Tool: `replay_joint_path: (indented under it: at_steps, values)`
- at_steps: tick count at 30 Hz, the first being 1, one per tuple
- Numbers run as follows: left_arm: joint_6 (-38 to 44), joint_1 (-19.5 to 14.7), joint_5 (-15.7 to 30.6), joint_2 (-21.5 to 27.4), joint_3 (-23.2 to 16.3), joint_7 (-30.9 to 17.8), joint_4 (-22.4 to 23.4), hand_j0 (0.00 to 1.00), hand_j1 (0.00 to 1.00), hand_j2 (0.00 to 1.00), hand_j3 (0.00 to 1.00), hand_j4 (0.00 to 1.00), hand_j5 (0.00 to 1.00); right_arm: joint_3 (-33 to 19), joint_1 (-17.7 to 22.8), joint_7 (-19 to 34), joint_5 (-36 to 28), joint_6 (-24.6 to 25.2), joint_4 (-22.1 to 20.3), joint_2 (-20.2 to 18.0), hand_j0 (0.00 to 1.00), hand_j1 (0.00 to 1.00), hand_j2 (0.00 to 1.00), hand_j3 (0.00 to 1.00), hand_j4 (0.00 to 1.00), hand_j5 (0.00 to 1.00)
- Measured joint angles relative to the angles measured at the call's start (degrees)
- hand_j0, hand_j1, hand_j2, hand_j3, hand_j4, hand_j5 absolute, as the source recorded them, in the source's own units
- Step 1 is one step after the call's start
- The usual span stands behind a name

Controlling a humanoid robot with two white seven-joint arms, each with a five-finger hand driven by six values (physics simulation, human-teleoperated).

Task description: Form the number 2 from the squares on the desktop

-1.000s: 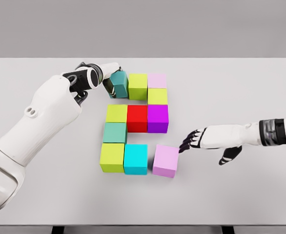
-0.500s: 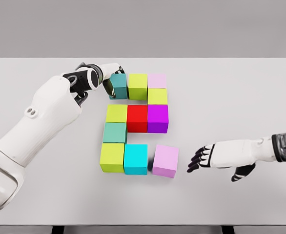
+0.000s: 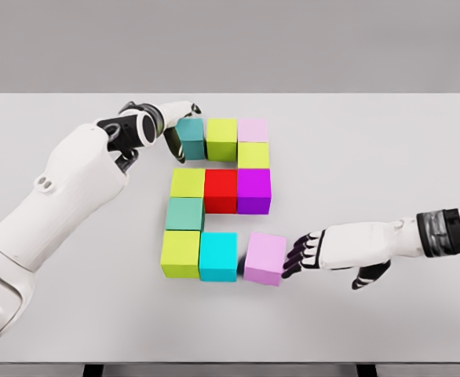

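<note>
The bench (image 3: 387,157) looks smooth and matt, a plain pale grey with no shine. The blocks, like the red block (image 3: 220,191) and the pink block (image 3: 264,258), look like smooth matt plastic in flat colours. The arms are smooth white plastic with a soft shine. The right robot hand (image 3: 308,253) has dark, slightly glossy fingertips (image 3: 293,259).

The left arm reaches far forward, its left hand (image 3: 177,118) with fingers loosely extended. The right arm lies low across, its right hand (image 3: 324,250) flat, dark fingertips (image 3: 293,259) pointing left.
</note>
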Motion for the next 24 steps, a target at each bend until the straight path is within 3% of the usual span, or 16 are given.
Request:
replay_joint_path:
  at_steps: [9, 14, 19, 24]
  values:
    - [-0.1, 0.4, 0.4, 3.8, 0.0, 0.0, -2.6, 1.0, 1.0, 1.0, 1.0, 1.0, 1.0, -0.1, 0.1, 0.0, 0.4, 0.0, 0.4, 0.1, 1.0, 1.0, 1.0, 1.0, 1.0, 1.0]
    - [-0.2, 1.1, 0.5, 5.7, 0.0, 0.0, -3.5, 1.0, 1.0, 1.0, 1.0, 1.0, 1.0, -0.5, 0.1, 0.0, 1.2, 0.0, 3.0, -0.5, 1.0, 1.0, 1.0, 1.0, 1.0, 1.0]
    - [-0.9, 1.8, 0.5, 7.9, -0.3, 0.0, -4.0, 1.0, 1.0, 1.0, 1.0, 1.0, 1.0, -0.8, -1.1, 0.0, 1.2, 0.0, 7.8, 1.3, 1.0, 1.0, 1.0, 1.0, 1.0, 1.0]
    - [-4.3, 1.7, 2.5, 11.1, -1.6, 0.0, -4.7, 1.0, 1.0, 1.0, 1.0, 1.0, 1.0, -1.0, -1.5, 0.0, 0.9, 0.0, 8.9, 2.0, 1.0, 1.0, 1.0, 1.0, 1.0, 1.0]
